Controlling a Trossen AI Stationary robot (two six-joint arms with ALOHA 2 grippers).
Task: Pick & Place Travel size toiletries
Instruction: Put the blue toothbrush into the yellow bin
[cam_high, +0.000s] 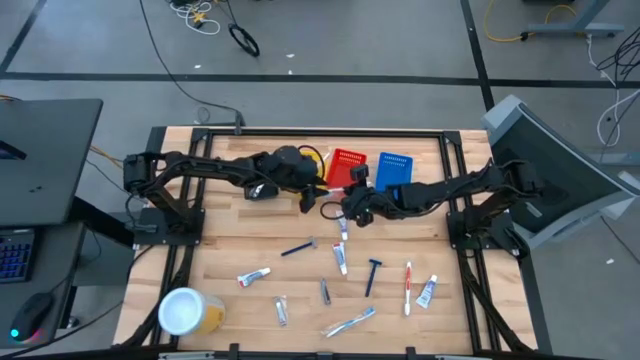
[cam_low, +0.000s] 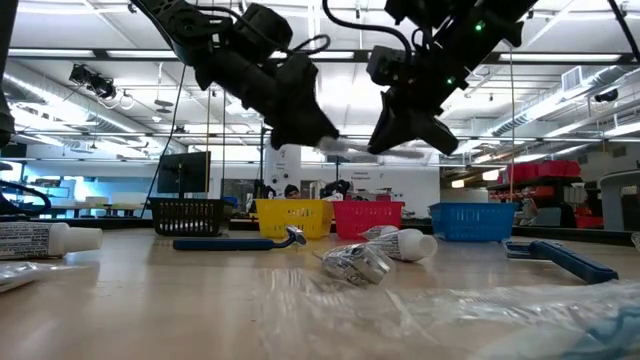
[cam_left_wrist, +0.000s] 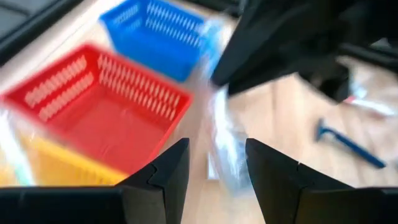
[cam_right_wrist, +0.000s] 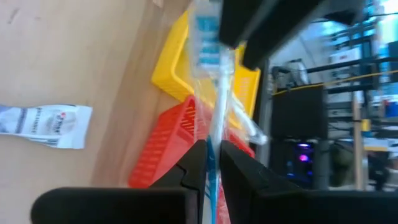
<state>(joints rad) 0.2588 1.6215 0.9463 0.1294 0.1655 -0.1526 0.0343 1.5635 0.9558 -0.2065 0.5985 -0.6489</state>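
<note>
Your right pincer (cam_right_wrist: 211, 155) is clamped on a wrapped toothbrush (cam_right_wrist: 211, 93), held in the air above the red basket (cam_high: 347, 166) near the bench's far edge, seemingly for a handover. Its long axis runs out from the fingers toward your left pincer (cam_left_wrist: 214, 171), whose fingers stand apart around the wrapper's end. Other toiletries lie scattered toward the near edge.

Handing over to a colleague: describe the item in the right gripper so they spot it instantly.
Find the red basket. Beside it, the right gripper pinches a clear-wrapped blue-and-white toothbrush. Unlike the other toiletries, it is off the table.
</note>
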